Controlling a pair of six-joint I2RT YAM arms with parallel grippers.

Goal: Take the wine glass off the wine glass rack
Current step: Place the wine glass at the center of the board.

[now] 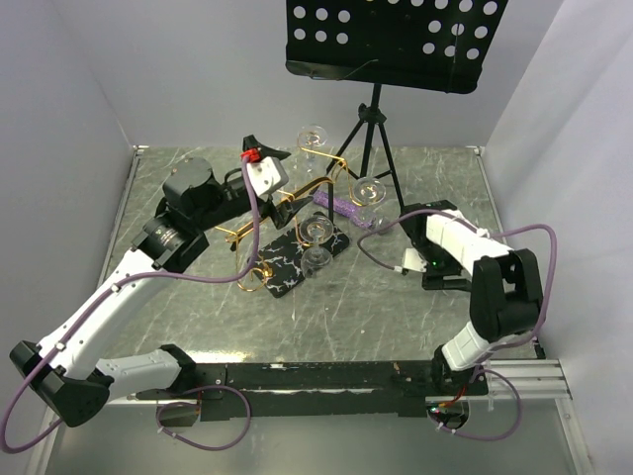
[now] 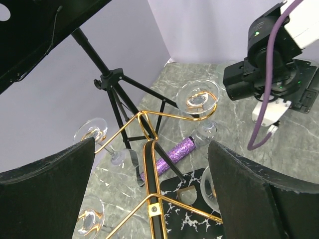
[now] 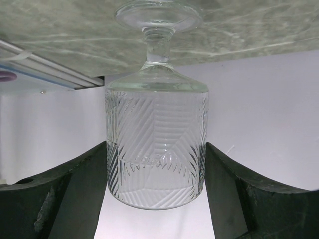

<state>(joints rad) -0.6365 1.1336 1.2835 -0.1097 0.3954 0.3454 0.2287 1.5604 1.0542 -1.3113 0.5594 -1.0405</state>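
Left gripper (image 2: 151, 144) hangs spread over the wine glass rack (image 2: 174, 115) (table (image 1: 415, 327) middle). Right gripper (image 3: 156, 149) pinches a standing wine glass (image 3: 156, 99).

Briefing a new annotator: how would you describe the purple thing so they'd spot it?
Find the black tripod music stand at the table's back. By its feet, behind the gold wine glass rack's base, lies a purple tube: glittery, unlike the clear glasses around it.

Marbled table (image 1: 396, 297): rack (image 1: 280, 265), tripod (image 1: 374, 129), maybe tube (image 1: 341, 208)

left gripper (image 1: 265, 150) over wine glass rack (image 1: 287, 267), wine glasses (image 1: 368, 190) on its arms, music stand (image 1: 391, 40) behind
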